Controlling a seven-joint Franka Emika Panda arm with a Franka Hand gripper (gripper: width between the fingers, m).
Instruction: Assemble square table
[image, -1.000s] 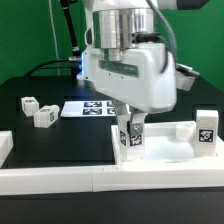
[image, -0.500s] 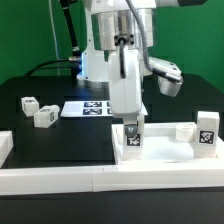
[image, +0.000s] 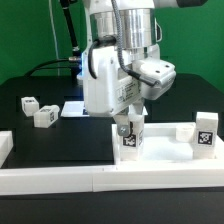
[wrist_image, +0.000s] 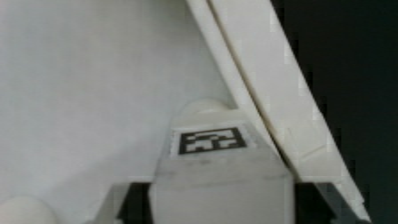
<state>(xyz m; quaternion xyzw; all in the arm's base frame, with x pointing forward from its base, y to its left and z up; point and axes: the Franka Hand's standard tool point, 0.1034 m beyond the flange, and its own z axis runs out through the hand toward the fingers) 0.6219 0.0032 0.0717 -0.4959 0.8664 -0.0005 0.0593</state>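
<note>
The square table's white panel lies at the exterior view's right, just behind the front bar. A short white tagged leg stands upright at the panel's near left corner. My gripper comes down from above and is shut on that leg. In the wrist view the leg fills the gap between my dark fingers, beside the panel's raised rim. Another leg stands upright at the panel's right end. Two loose legs lie on the black table at the left.
The marker board lies flat behind the arm. A long white border bar runs along the front edge, and a short white piece sits at the left edge. The arm's base and cables stand at the back.
My wrist has turned about its upright axis over the leg, so the hand's body now faces another way. The leg has stayed at the same corner.
</note>
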